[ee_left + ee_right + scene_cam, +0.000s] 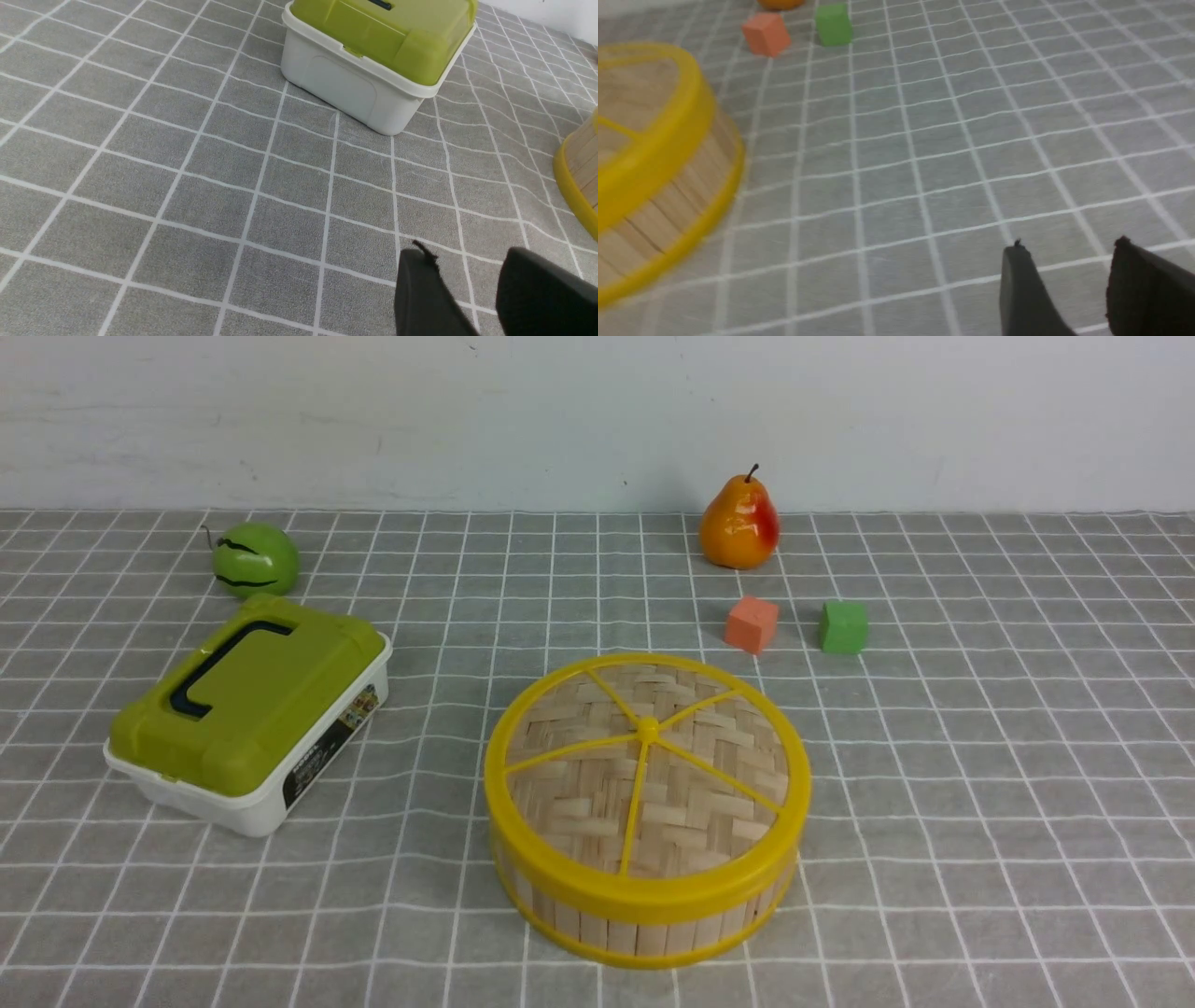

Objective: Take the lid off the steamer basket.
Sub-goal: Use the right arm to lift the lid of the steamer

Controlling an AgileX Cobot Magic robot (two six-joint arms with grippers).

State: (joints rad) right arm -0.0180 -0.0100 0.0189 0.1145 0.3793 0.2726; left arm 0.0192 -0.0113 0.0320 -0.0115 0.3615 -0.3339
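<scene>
The lid (646,775), a woven bamboo disc with a yellow rim and yellow spokes, sits flat on the steamer basket (644,919) in the middle of the table, near the front. In the right wrist view the lid (626,93) and basket (677,196) show blurred; the left wrist view shows only the basket's edge (579,172). My left gripper (467,261) is open and empty over bare cloth to the basket's left. My right gripper (1069,249) is open and empty over bare cloth to its right. Neither gripper shows in the front view.
A white box with an olive-green lid (247,709) stands left of the basket and shows in the left wrist view (378,56). Behind lie a green watermelon (254,560), a pear (739,523), an orange cube (752,623) and a green cube (843,626). A white wall closes the back.
</scene>
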